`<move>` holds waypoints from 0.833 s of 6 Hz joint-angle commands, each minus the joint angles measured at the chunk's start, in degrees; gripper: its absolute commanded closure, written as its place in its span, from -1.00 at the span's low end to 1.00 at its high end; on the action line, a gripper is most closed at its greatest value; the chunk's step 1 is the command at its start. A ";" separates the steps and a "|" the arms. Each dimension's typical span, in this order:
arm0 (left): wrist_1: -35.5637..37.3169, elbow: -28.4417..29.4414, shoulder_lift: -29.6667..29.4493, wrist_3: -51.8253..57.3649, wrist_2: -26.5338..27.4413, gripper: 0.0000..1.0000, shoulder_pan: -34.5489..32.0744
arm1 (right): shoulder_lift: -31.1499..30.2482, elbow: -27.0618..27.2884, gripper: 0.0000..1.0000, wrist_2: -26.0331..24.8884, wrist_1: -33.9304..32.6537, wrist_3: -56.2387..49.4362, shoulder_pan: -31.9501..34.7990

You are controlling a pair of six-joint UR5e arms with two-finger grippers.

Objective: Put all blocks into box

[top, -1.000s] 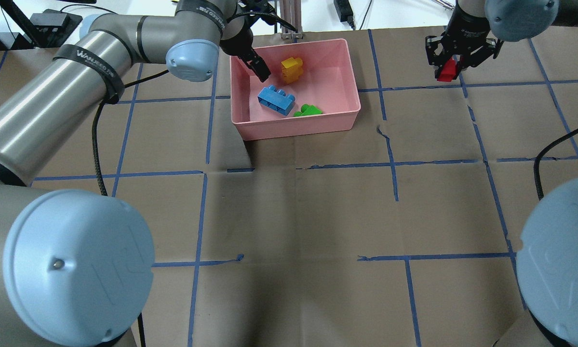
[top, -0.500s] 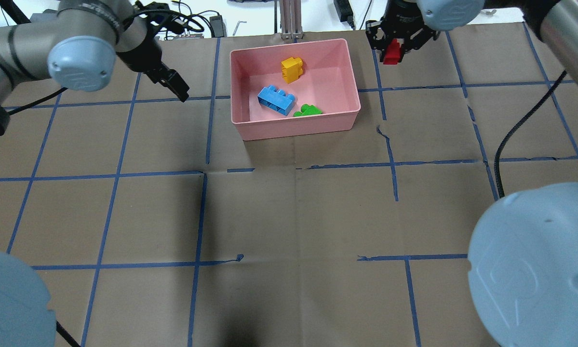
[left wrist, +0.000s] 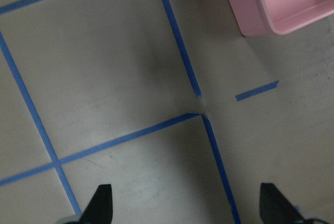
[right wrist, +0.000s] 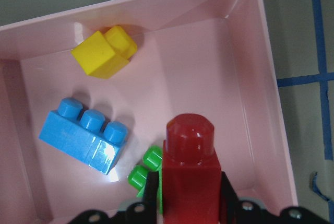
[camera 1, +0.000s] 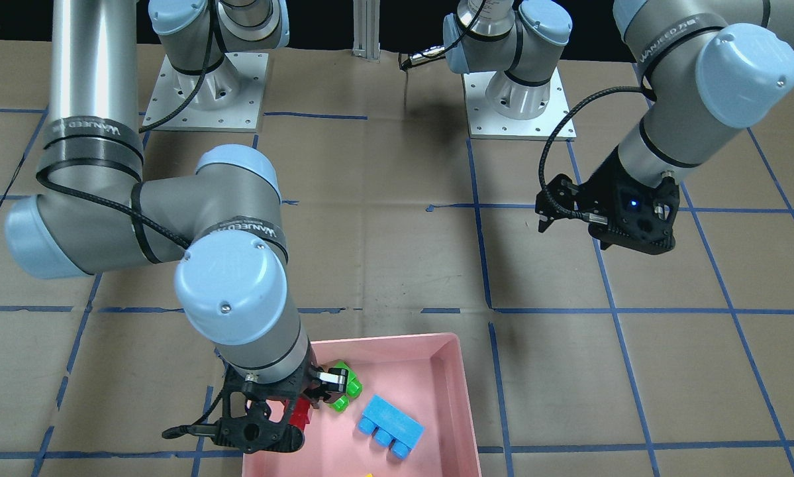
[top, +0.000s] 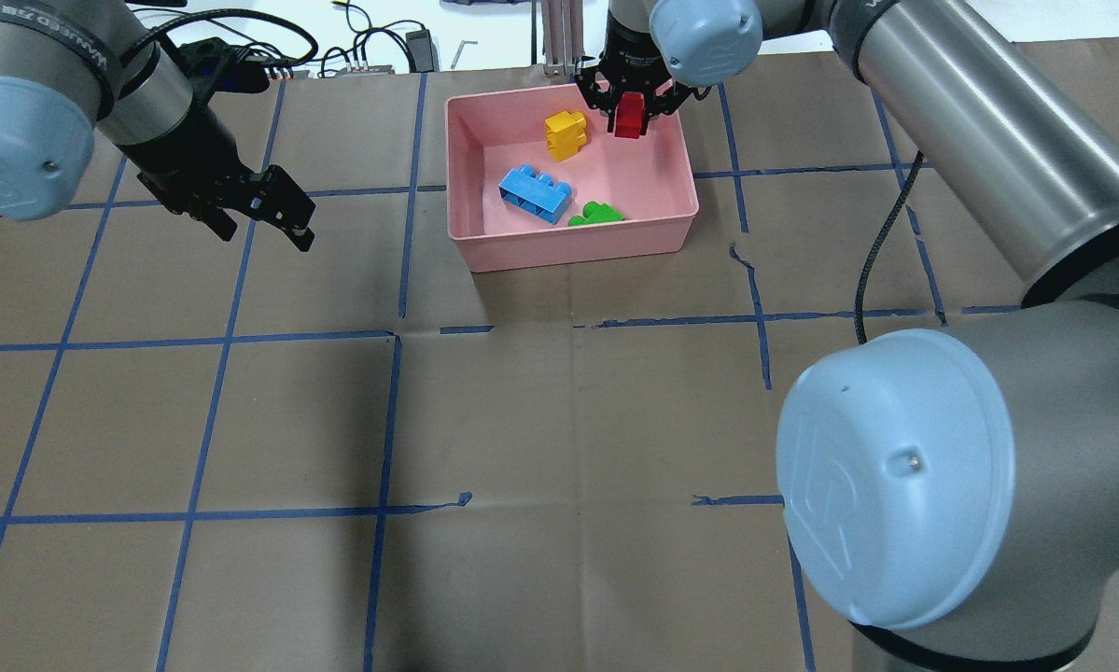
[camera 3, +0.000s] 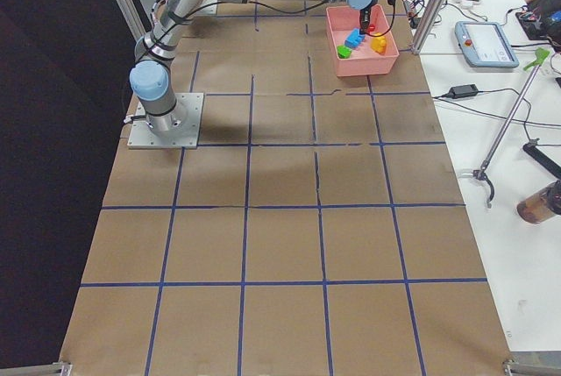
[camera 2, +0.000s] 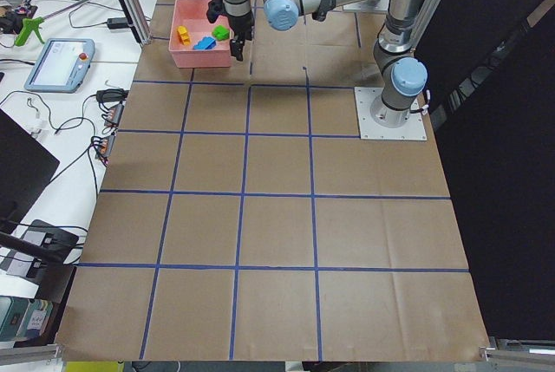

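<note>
Our bench carries the pink box midway along its far edge. Our left tool hangs fingers apart toward the left edge. Our right tool, over the box, clamps the red block. Blue block, yellow block and green block lie inside.

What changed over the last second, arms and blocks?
The right gripper, shut on the red block, carried it leftward from beside the box to above its far right corner. The left gripper withdrew leftward from the box, now open over the table. Unchanged inside: yellow block, blue block, green block.
</note>
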 commanded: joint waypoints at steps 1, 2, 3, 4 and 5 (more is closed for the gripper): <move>-5.90 0.70 3.47 -2.37 3.20 -1.00 -5.72 | 1.26 -0.08 -0.77 0.23 -1.74 0.04 0.33; -5.49 0.79 2.08 -2.37 4.44 -1.00 -7.23 | 1.34 0.53 -0.99 0.23 -3.31 0.21 0.33; -5.22 1.23 1.63 -2.29 3.06 -1.00 -7.24 | 1.35 2.19 -0.99 0.23 -3.41 0.30 0.33; -5.13 1.06 2.50 -1.59 3.13 -1.00 -7.16 | 1.08 4.47 -0.99 0.32 -4.02 0.48 0.24; -5.05 1.32 3.46 -1.58 2.96 -1.00 -7.07 | 0.91 4.84 -0.99 2.32 -4.38 0.48 0.33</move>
